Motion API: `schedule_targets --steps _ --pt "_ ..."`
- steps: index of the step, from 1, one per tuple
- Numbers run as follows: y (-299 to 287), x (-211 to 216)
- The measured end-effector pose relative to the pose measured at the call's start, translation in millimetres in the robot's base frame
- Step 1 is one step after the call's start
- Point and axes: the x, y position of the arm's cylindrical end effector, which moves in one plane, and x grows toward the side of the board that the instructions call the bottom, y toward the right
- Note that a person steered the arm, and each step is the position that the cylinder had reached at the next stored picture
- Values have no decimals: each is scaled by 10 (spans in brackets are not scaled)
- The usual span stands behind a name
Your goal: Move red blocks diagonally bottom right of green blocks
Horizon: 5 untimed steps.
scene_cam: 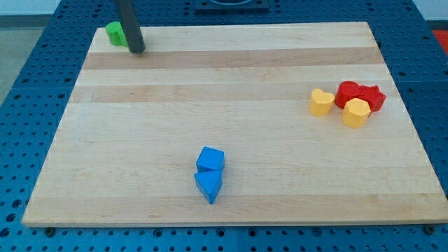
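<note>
While the rod comes down from the view's top, my tip (137, 50) sits on the bench (210, 91) at its top-left corner, touching or just beside the green block (115, 33) — shape hard to make out, rod hides its right side. This tool is a plain rod, nothing to open or close, clamped on nothing. Red blocks are well apart from it at the view's right: a rounded red block (348, 92) and a red star-like block (374, 98), touching. A yellow heart block (321, 102) sits just left of them; a yellow hexagonal block (355, 113) is in front, touching. Near bottom centre — a blue cube (210, 159) and a blue triangular block (208, 186), touching.
</note>
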Motion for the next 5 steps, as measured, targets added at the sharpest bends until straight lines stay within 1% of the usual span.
schedule_targets --steps 1,2,3,4,5 --pt "455 317" --pt "502 352" --pt "815 244" --pt "1504 -192" --pt "2427 -471"
